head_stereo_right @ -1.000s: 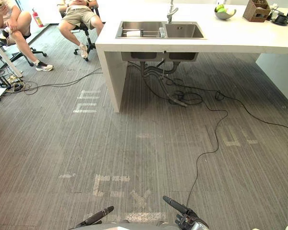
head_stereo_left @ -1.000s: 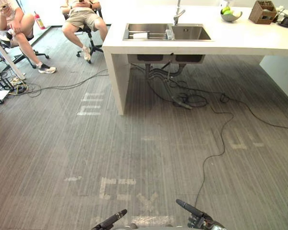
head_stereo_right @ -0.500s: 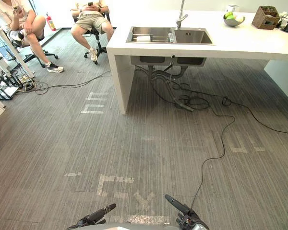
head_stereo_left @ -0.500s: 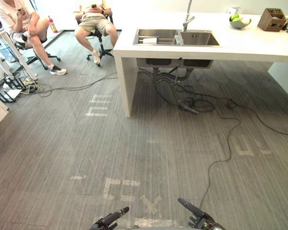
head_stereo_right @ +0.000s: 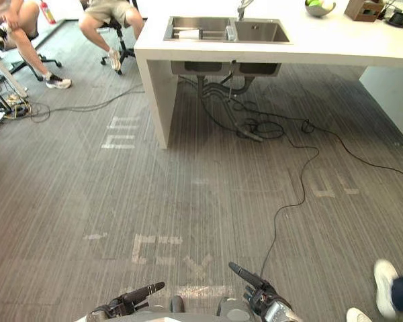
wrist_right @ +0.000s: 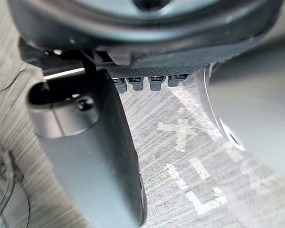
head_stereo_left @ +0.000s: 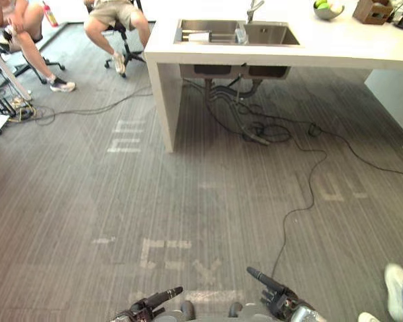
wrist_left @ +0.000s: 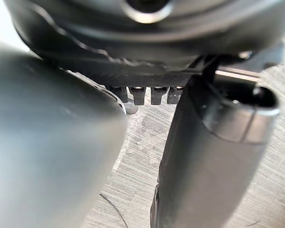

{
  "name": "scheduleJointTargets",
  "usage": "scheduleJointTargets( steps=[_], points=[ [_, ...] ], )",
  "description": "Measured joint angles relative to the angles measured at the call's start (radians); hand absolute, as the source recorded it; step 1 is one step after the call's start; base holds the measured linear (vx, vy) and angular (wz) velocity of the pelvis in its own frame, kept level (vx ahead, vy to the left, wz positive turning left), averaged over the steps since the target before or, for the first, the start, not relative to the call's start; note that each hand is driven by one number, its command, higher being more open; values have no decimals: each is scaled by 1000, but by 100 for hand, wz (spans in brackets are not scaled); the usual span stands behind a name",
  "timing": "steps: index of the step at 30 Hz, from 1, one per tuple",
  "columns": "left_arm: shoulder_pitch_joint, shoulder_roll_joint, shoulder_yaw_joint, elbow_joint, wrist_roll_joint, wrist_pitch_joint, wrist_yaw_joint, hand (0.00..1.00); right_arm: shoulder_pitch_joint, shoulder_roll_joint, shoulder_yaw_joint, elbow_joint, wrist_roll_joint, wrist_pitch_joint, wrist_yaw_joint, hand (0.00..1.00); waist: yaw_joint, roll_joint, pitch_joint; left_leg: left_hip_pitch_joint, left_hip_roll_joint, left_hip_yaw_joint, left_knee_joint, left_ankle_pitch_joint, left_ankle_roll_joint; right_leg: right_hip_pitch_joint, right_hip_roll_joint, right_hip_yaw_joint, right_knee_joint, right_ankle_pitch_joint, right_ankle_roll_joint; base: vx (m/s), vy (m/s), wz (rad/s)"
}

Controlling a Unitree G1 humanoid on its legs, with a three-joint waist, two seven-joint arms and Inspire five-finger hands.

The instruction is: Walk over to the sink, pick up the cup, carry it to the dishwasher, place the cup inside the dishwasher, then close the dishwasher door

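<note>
1. A white counter point(head_stereo_left: 336, 48) is seen across a grey striped floor point(head_stereo_left: 201, 201), with a steel double sink point(head_stereo_left: 208, 43) set into it, well apart from the robot.
2. A small pale object, taken to be the cup point(head_stereo_left: 240, 33), is seen standing at the divider between the two basins, just beside the faucet point(head_stereo_left: 253, 9). Its material cannot be told from here.
3. The cup is judged to be light, stiff and smooth, so likely slippery if wet and breakable if made of glass. It would best be taken round its side wall, thumb opposite the fingers, and kept upright.
4. The left hand point(head_stereo_left: 148, 303) is held low near the robot. Its fingers point(wrist_left: 137, 94) are seen relaxed in a row, the thumb point(wrist_left: 213, 156) is stood out, and nothing is held or touched.
5. The right hand point(head_stereo_left: 279, 300) is held likewise, with its fingers point(wrist_right: 135, 83) loose, bare floor past them, and nothing carried.
6. Two seated persons point(head_stereo_left: 111, 20) are seen at the far left, and a white shoe point(head_stereo_left: 395, 298) at the near right.
</note>
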Motion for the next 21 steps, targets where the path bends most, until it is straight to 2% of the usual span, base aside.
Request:
scheduleJointTargets(
  steps=[2, 4, 6, 8, 10, 11, 13, 14, 15, 16, 17, 18, 19, 20, 21],
  points=[
    [-2, 5, 0, -9, -33, -2, 11, 100, -8, -2, 16, 1, 48, -16, -1, 100, 0, -5, 22, 26, -7, 2, 0, -12, 16, -2, -18, -14, 42, -4, 5, 26, 39, -15],
    [3, 7, -1, -19, -38, -1, 16, 100, 1, -11, 21, -25, 89, -40, -1, 100, -12, -3, 29, 59, -8, -7, 2, -29, 33, -64, -47, -31, 178, -21, 16, 116, 34, -4],
    [11, 9, -14, -42, -33, -4, 20, 100, 22, -10, 48, -74, 91, -49, -4, 100, -13, 5, 37, 87, 9, -12, 6, -45, 32, -98, -27, -19, 152, -35, 7, 150, 2, 6],
    [11, 13, -29, -56, -35, -9, 36, 100, 40, 2, 69, -137, 91, -49, -16, 100, -22, 7, 45, 104, 31, -29, 14, -63, 18, -141, 9, 3, 74, -14, -1, 180, -51, 24],
    [29, 15, -23, -73, -43, -10, 51, 100, 56, 12, 75, -181, 88, -33, -27, 100, -28, 4, 44, 125, 52, -39, 46, -101, 2, -157, 37, 2, -107, 100, 2, 264, -96, 22],
    [50, 15, -18, -94, -52, -16, 54, 100, 65, 14, 74, -189, 86, -25, -29, 100, -26, -3, 44, 136, 49, -39, 82, -139, -19, -150, 35, -5, -190, 163, 0, 350, -165, 7],
    [64, 12, 2, -106, -53, -18, 52, 100, 73, 11, 64, -189, 87, -10, -27, 100, -25, -12, 38, 152, 39, -48, 148, -221, -34, -144, 18, 1, -232, 195, -22, 428, -223, 8],
    [66, 0, 10, -105, -52, -21, 51, 100, 71, 1, 43, -177, 87, -5, -16, 100, -32, -1, 32, 157, 57, -57, 186, -271, -54, -156, 26, 4, -173, 243, -96, 351, -182, 11],
    [65, -7, 10, -103, -52, -24, 50, 100, 69, -5, 33, -168, 87, 0, -8, 100, -34, 15, 24, 157, 75, -59, 196, -290, -64, -173, 35, 1, -131, 234, -118, 552, -280, 14],
    [66, -21, 10, -88, -52, -36, 41, 100, 69, -20, 22, -146, 86, 6, 2, 100, -34, 51, 1, 158, 116, -60, 203, -322, -81, -201, 62, -17, -59, 172, -169, 520, -222, 15],
    [69, -27, 11, -72, -51, -52, 34, 100, 65, -23, 11, -118, 83, 16, 3, 100, -32, 71, -15, 149, 144, -61, 250, -320, -94, -210, 82, -35, -21, 109, -193, 629, -270, 11],
    [67, -26, 14, -72, -51, -61, 29, 100, 60, -21, -4, -103, 77, 23, 3, 100, -31, 70, -16, 127, 154, -63, 305, -311, -103, -206, 87, -36, -10, 90, -192, 545, -243, 11],
    [65, -30, 32, -78, -52, -85, 5, 100, 65, -31, -6, -83, 76, 33, 2, 100, -32, 73, -23, 63, 178, -71, 470, -281, -126, -179, 88, -47, -2, 60, -203, 534, -244, 15],
    [67, -36, 45, -86, -51, -114, -27, 100, 82, -32, 0, -83, 66, 36, 5, 100, -34, 86, -30, -17, 207, -88, 681, -212, -172, -129, 95, -54, -16, 26, -202, 535, -229, 17],
    [69, -41, 50, -94, -51, -135, -36, 100, 93, -34, 8, -83, 54, 35, 5, 100, -32, 94, -33, -72, 231, -88, 805, -157, -196, -96, 105, -54, -35, 12, -208, 544, -165, 10]
  ],
)
